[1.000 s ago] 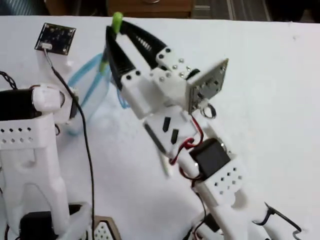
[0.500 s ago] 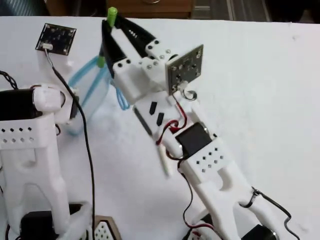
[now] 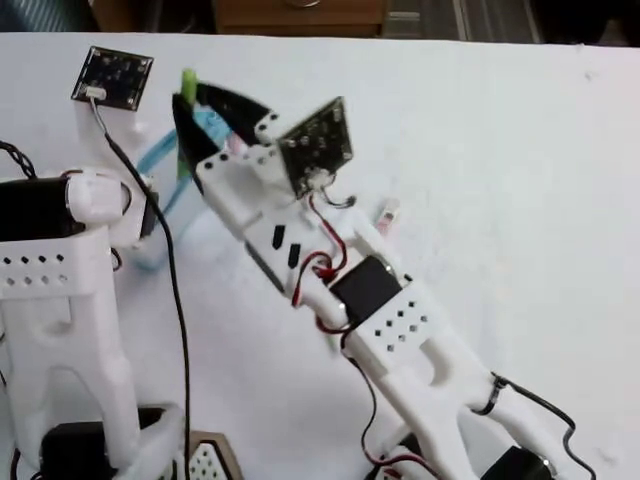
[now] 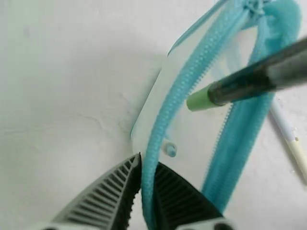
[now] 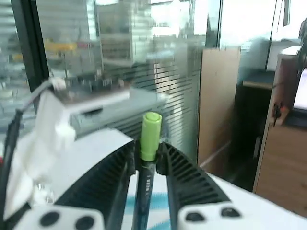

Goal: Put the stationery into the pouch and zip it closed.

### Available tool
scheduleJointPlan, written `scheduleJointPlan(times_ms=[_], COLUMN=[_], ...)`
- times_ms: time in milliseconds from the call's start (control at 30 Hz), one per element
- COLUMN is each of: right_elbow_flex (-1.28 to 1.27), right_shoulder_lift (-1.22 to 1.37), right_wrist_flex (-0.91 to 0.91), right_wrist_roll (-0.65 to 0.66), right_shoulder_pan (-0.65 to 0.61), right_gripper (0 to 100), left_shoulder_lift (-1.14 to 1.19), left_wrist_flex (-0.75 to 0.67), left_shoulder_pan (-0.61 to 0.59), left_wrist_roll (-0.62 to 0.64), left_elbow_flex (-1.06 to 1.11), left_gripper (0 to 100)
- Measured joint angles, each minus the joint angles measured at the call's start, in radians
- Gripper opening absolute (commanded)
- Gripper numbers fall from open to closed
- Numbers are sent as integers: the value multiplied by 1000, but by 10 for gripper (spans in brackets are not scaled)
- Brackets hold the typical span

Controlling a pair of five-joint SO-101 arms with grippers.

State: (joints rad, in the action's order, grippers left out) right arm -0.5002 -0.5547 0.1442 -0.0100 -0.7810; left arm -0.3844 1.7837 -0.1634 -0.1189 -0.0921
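Note:
A clear pouch [image 3: 160, 185] with a blue zipper [image 4: 180, 91] lies at the table's far left. My left gripper [image 4: 140, 160] is shut on the pouch's zipper edge near one end. My right gripper [image 3: 195, 100] is shut on a dark pen with green ends [image 3: 186, 125], held steeply over the pouch. In the left wrist view the pen's green tip [image 4: 199, 99] hangs just above the open zipper. The right wrist view shows the pen [image 5: 150, 127] clamped between the black fingers [image 5: 187, 167].
A thin white pencil [image 4: 290, 141] lies on the table beside the pouch. A small pink item [image 3: 386, 214] rests right of the right arm. The left arm's white body [image 3: 60, 270] stands close beside the pouch. Bare table stretches to the right.
My right arm has swung left with the pen, carrying it over the pouch. The pink item has come into sight behind it. The left arm has stayed put.

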Motion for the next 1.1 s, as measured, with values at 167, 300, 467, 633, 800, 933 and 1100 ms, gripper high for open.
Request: scheduleJointPlan(times_ms=[167, 300, 467, 633, 800, 933, 1100], right_elbow_flex=[-8, -8, -8, 78, 164, 195, 195], right_shoulder_lift=[0, 0, 0, 0, -2, -2, 94], right_wrist_flex=[80, 135, 147, 152, 292, 548, 888], right_wrist_roll=[0, 0, 0, 0, 0, 0, 14], right_shoulder_pan=[-3, -34, -31, 0, 115, 178, 181], right_gripper=[219, 253, 200, 106, 120, 138, 215], left_shoulder_lift=[0, 0, 0, 0, 2, 2, 2], left_wrist_flex=[0, 0, 0, 0, 0, 0, 0], left_shoulder_pan=[0, 0, 0, 0, 0, 0, 0], left_wrist_roll=[0, 0, 0, 0, 0, 0, 0], left_elbow_flex=[0, 0, 0, 0, 0, 0, 0], left_gripper=[23, 23, 23, 23, 23, 23, 23])
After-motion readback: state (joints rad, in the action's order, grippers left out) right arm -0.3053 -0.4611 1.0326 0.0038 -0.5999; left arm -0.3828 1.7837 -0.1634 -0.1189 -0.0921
